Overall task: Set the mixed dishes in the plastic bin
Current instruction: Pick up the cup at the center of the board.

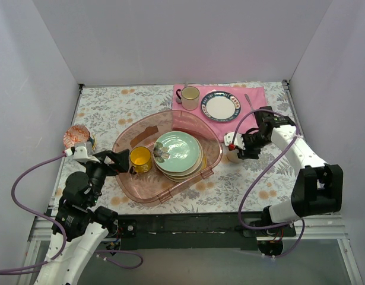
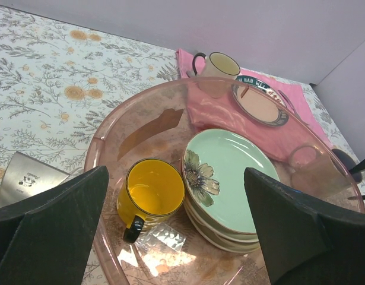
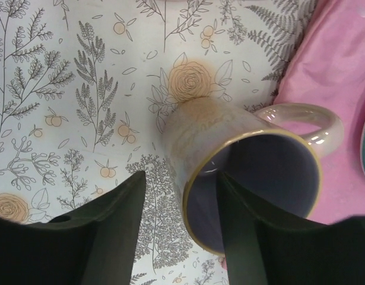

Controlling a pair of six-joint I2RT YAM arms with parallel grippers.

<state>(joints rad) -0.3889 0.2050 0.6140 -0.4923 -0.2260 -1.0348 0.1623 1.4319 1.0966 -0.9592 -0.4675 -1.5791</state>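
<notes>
Bin first: the plastic bin (image 1: 124, 142) lies on the floral table (image 1: 105, 107), and I place everything else from it. Inside it, toward its right side, a stack of plates is topped by the large mint-green plate (image 1: 179, 151); I cannot tell which plates lie beneath. The yellow mug (image 1: 140, 159) stands upright inside too, nearer the bin's left side. Just outside the bin's right rim stands the grey mug (image 3: 206, 127), dark blue inside, its handle toward the pink cloth (image 3: 342, 65). Well outside the left rim sits the small patterned bowl (image 1: 75, 138).

My right claw (image 3: 181, 196) straddles the grey mug's wall at a narrow spread, one finger inside and one outside, with a gap showing at the outer finger, so I judge it not clamped yet. My left claw (image 2: 176, 175) gapes wide and holds nothing, at the bin's left rim, facing the yellow mug.

The grey mug is glazed stoneware by the look: rigid, fairly weighty, slick, chippable. Pinching the wall near the rim is the sensible hold; I'd squeeze firmly, since it may swing under the fingers, and lower it gently onto bare bin floor.
</notes>
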